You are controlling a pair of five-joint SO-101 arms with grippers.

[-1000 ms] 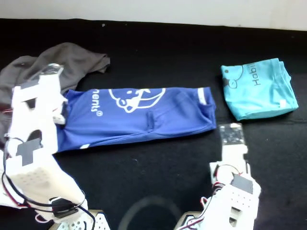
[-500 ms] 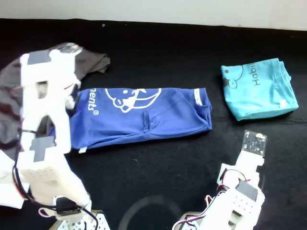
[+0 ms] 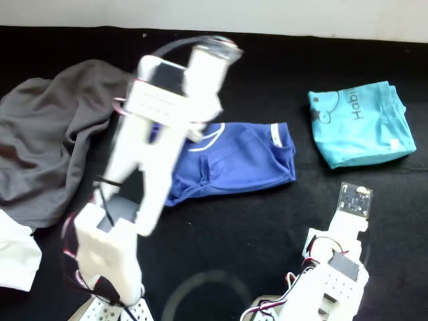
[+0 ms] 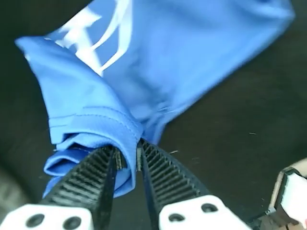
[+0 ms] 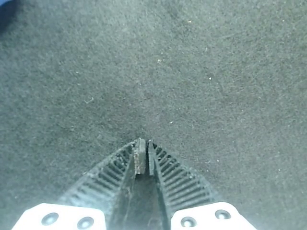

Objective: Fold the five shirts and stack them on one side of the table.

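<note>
Jaws pinched on the blue shirt (image 3: 241,160), we are swinging the left gripper (image 4: 127,154) rightward toward centre frame. Our right gripper (image 5: 144,155) is sitting closed, empty.

a black, felt-like table (image 3: 234,221) runs back to a pale, evenly lit wall (image 3: 267,13).

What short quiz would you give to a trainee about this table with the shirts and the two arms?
1. True or false: the left gripper is shut on the blue shirt.
2. Which shirt lies neatly folded? A grey, B teal, C white.
3. What does the right gripper hold?
Key: 1 true. 2 B, the teal shirt. 3 nothing; it is shut over the bare black table.
</note>
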